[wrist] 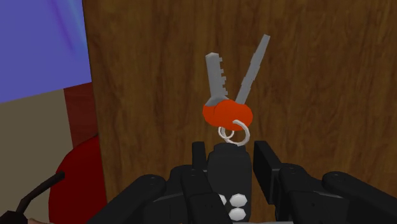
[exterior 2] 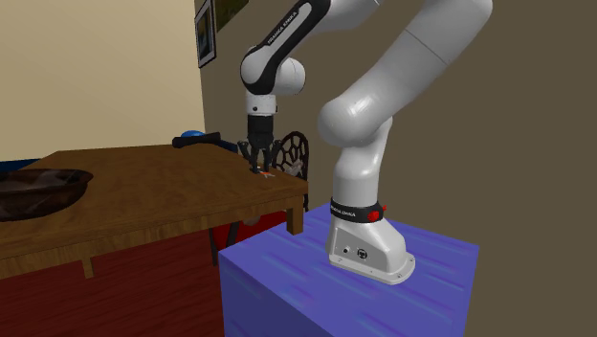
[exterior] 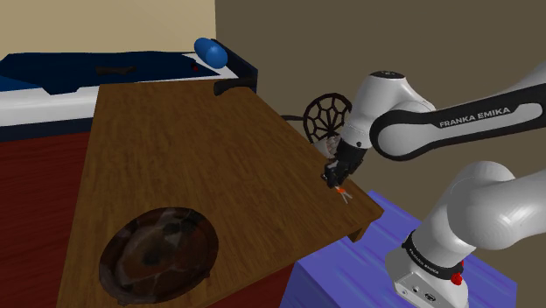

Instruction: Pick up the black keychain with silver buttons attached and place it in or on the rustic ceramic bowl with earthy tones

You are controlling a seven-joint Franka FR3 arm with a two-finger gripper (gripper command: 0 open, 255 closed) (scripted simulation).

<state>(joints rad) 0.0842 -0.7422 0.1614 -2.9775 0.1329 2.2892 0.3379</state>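
Observation:
The keychain (wrist: 229,172) is a black fob with silver buttons, joined by a ring to two grey keys with red heads. It lies on the wooden table (exterior: 192,149) near the corner closest to the stand. My gripper (wrist: 229,153) is down over it, one finger pressed against each side of the fob. From the shoulder view the gripper (exterior: 334,179) sits at the table's right edge, with the keys (exterior: 343,194) just below it. The dark brown bowl (exterior: 114,241) stands at the table's near left end, far from the gripper (exterior 2: 260,165). The bowl (exterior 2: 38,187) looks empty.
A blue box (exterior 2: 354,287) carries my stand beside the table. A dark wire-back chair (exterior: 325,114) stands behind the table edge near the gripper. A bed with a dark blue cover (exterior: 105,70) and a blue roll (exterior: 210,52) lies beyond the table's far end.

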